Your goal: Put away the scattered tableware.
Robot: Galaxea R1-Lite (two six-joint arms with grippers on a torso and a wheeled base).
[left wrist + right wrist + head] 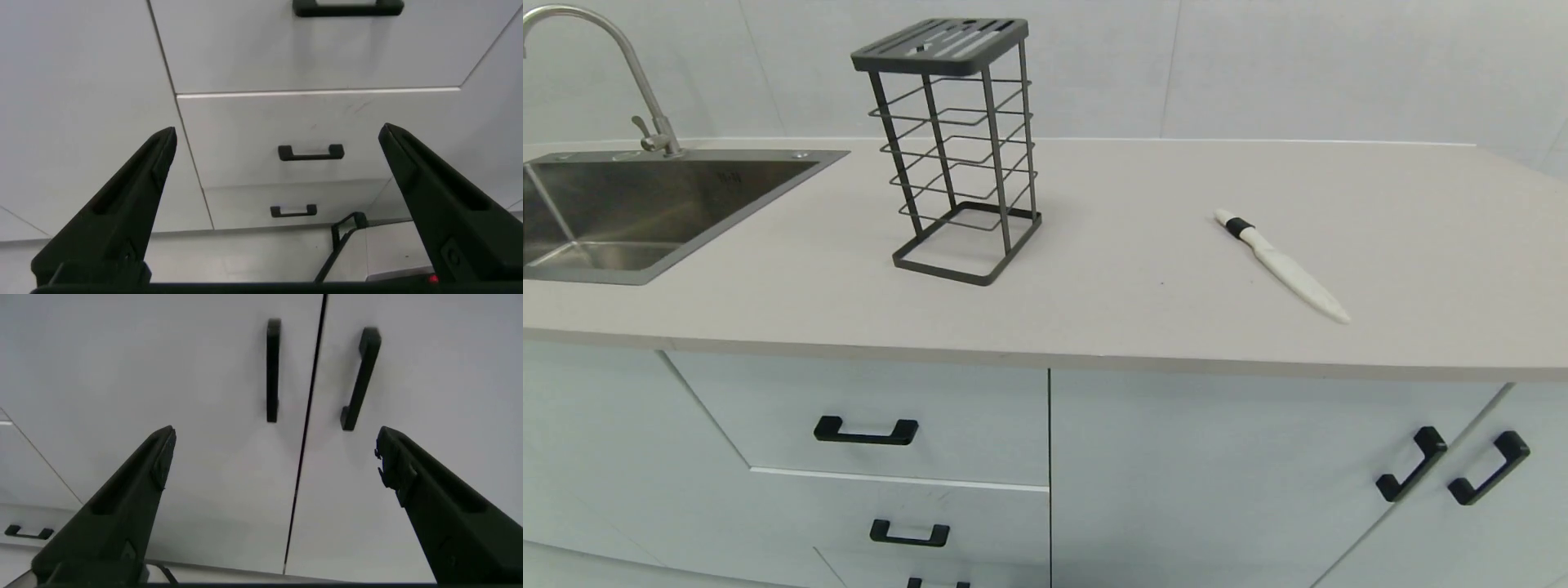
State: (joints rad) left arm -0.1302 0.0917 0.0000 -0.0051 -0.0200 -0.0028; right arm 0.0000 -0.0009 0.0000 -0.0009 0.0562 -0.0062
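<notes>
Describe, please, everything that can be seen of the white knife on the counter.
The knife is white all over, except a black band near its handle end. It looks smooth, perhaps ceramic or plastic. It lies flat and slantwise on the counter, handle end toward the wall, pointed tip toward the front edge. It touches only the counter and lies apart from the rack, to its right.
</notes>
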